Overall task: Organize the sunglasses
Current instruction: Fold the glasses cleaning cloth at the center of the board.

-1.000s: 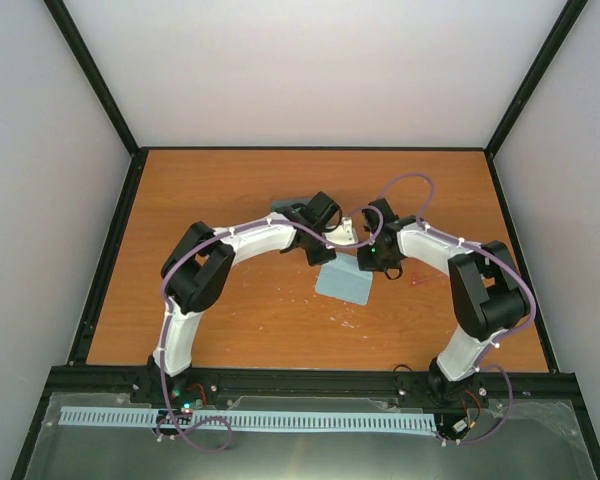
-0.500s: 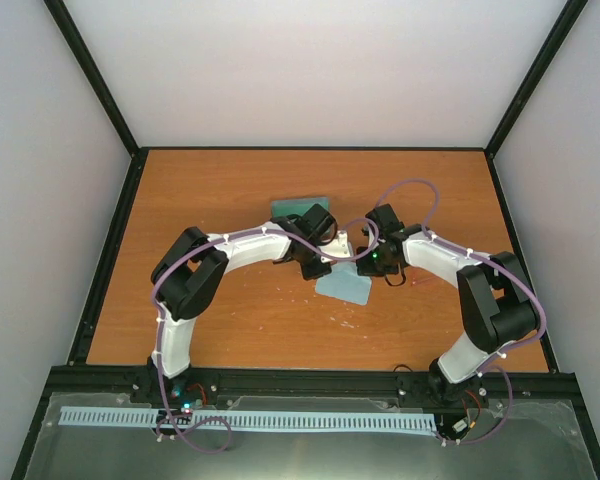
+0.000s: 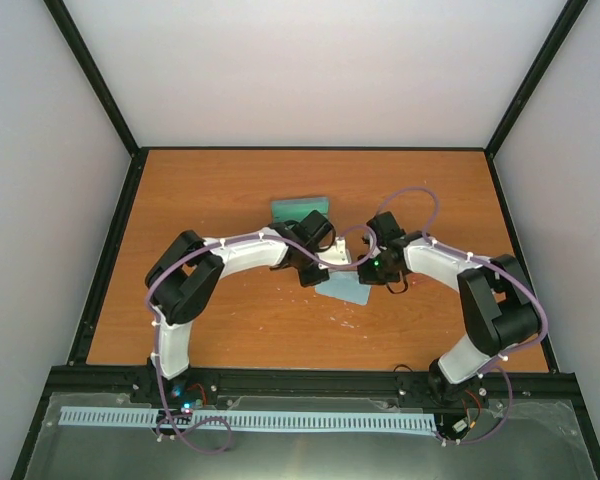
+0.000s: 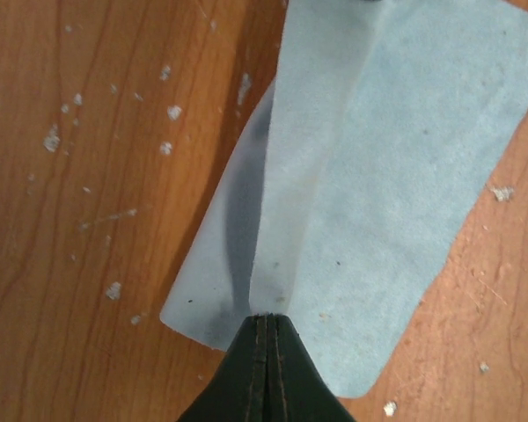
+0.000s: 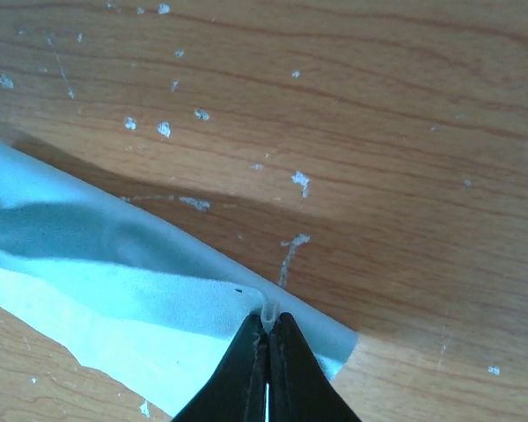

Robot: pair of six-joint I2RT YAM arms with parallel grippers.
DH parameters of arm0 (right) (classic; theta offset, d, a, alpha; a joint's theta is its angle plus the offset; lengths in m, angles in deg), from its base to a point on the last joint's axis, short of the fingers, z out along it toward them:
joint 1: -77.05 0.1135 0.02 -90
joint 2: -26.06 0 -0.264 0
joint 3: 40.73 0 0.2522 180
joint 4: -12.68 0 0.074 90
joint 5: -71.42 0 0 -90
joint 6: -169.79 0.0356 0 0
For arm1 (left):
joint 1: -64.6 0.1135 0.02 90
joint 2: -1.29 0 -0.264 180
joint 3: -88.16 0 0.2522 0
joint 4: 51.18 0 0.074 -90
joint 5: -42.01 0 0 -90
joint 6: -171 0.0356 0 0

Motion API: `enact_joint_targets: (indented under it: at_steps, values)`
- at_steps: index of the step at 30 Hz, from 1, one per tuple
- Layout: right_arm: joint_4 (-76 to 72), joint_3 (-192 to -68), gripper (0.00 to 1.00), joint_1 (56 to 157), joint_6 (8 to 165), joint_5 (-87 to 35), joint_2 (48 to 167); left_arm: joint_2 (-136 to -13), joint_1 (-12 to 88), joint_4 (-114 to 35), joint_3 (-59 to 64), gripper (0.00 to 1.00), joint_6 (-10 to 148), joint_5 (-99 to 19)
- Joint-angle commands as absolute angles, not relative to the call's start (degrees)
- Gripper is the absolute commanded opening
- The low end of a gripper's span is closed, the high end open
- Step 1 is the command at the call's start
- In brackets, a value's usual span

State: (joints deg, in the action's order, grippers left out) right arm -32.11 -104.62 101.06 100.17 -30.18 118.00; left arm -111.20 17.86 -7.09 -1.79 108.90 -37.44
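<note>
The pale blue cloth point(image 3: 346, 291) lies mid-table between my two wrists. My left gripper point(image 4: 266, 318) is shut on one edge of the cloth point(image 4: 378, 176), which rises in a fold from the jaws. My right gripper point(image 5: 267, 318) is shut on a small pinched ridge at the opposite edge of the cloth point(image 5: 114, 290). In the top view the left gripper point(image 3: 320, 274) and the right gripper point(image 3: 372, 272) sit low at either side of the cloth. The green case point(image 3: 298, 208) lies just behind the left wrist. The sunglasses do not show clearly; the right arm covers their spot.
The orange wood table point(image 3: 210, 200) is flecked with white specks. A black frame point(image 3: 110, 250) runs along its edges, and grey walls close in the back and sides. Purple cables loop over both wrists.
Both wrists have come a little towards the near edge, with the grippers still shut on the cloth's edges. The case, covered by the left wrist before, now shows behind it.
</note>
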Motion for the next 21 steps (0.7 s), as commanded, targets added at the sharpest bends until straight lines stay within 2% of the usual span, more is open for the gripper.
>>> enact_joint_targets:
  at_steps: [1, 11, 14, 17, 21]
  values:
    - [-31.0, -103.6, 0.03, 101.4, 99.8, -30.8, 115.5, -108.1, 17.1, -8.3, 0.2, 0.00, 108.5, -37.3]
    - [-29.6, -101.6, 0.03, 102.2, 99.9, -33.2, 116.0, -108.2, 16.8, -8.9, 1.0, 0.03, 108.0, -36.5]
    - [-29.6, -101.3, 0.04, 102.4, 99.6, -33.6, 116.1, -108.5, 16.3, -9.0, 0.7, 0.07, 107.7, -36.5]
    - [-29.6, -100.6, 0.11, 102.5, 99.6, -34.1, 115.5, -108.5, 16.1, -9.0, 0.8, 0.12, 107.6, -36.7]
    - [-28.3, -98.7, 0.21, 102.5, 99.9, -35.4, 113.1, -108.4, 16.1, -9.2, 1.5, 0.15, 107.6, -36.7]
